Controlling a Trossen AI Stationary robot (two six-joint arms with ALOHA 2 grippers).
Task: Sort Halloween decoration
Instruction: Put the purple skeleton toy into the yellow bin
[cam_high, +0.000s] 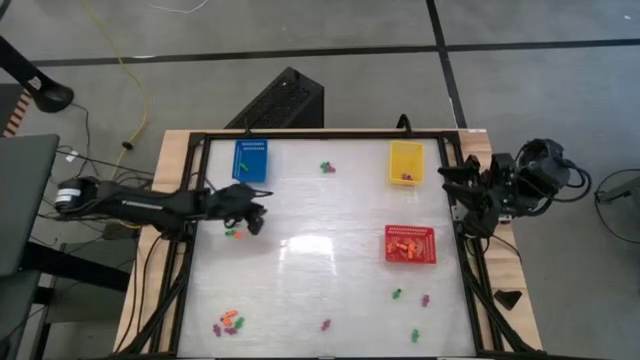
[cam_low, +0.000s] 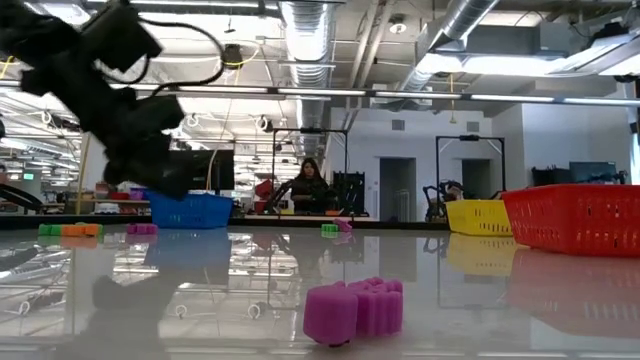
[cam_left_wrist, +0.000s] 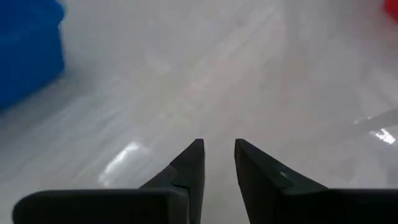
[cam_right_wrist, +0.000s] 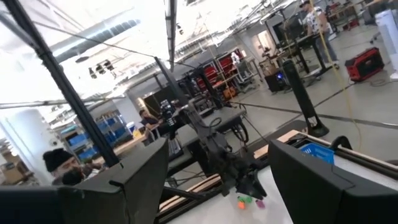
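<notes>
Purple, orange and green Halloween decoration (cam_high: 231, 323) pieces lie scattered across the table (cam_high: 320, 290), looking light, stiff and likely to skid, best pinched across their sides, while the left gripper (cam_left_wrist: 218, 155) hovers slightly parted and empty near the blue basket (cam_high: 250, 160), right gripper (cam_right_wrist: 217, 180) wide apart at the table's edge.

Bright overhead light glares off the glossy counter (cam_high: 310, 245); the left wrist view is soft and blurred.

You get overhead straight down, low level across the glossy white counter (cam_high: 330, 280); both share the blue perforated plastic basket (cam_high: 250, 160).
</notes>
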